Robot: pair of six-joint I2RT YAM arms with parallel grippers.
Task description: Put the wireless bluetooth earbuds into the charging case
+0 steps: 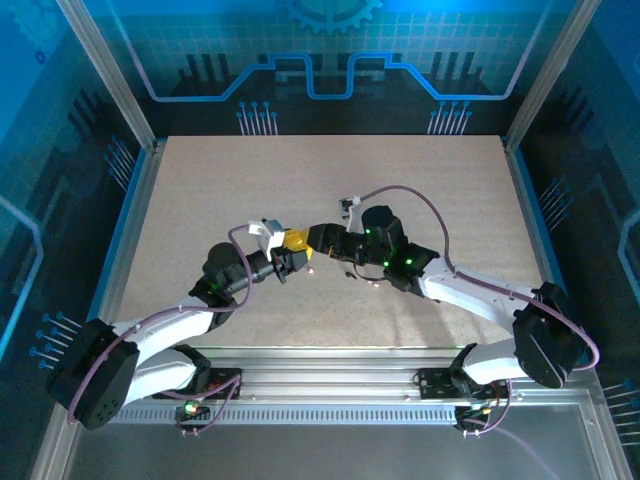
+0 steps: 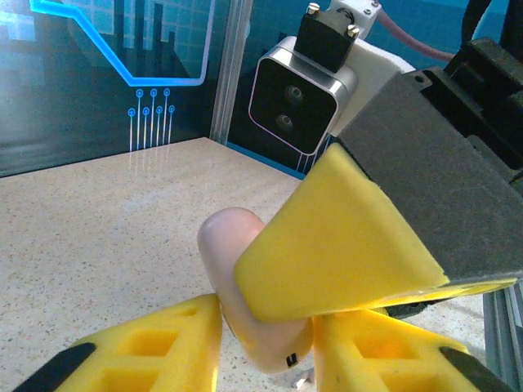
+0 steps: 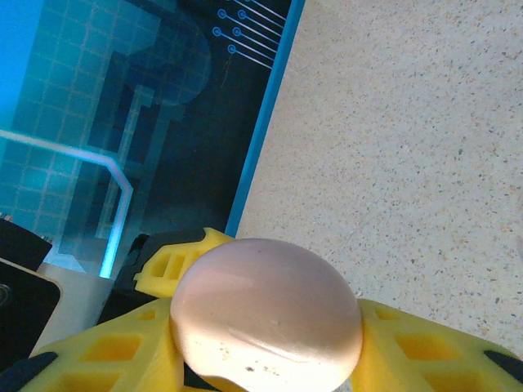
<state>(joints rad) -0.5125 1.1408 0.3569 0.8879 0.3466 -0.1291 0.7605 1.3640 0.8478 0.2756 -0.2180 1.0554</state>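
The charging case (image 2: 233,237) is a smooth, pinkish-white rounded shell, held above the middle of the table. My right gripper (image 3: 265,347) is shut on it, and the case (image 3: 265,314) bulges up between its yellow fingers. My left gripper (image 2: 265,331) has its two fingers pressed against the case's sides from the opposite direction. One right finger (image 2: 335,245) lies across the case. From above, both grippers (image 1: 290,255) (image 1: 320,240) meet tip to tip and hide the case. Two tiny pale specks (image 1: 312,270) (image 1: 375,284) on the table below may be earbuds; they are too small to tell.
The speckled beige table (image 1: 400,190) is bordered by a blue rail and dark patterned walls (image 1: 320,70). The right arm's wrist camera (image 2: 294,102) sits close above the left gripper. A metal rail (image 1: 330,385) runs along the near edge by the arm bases.
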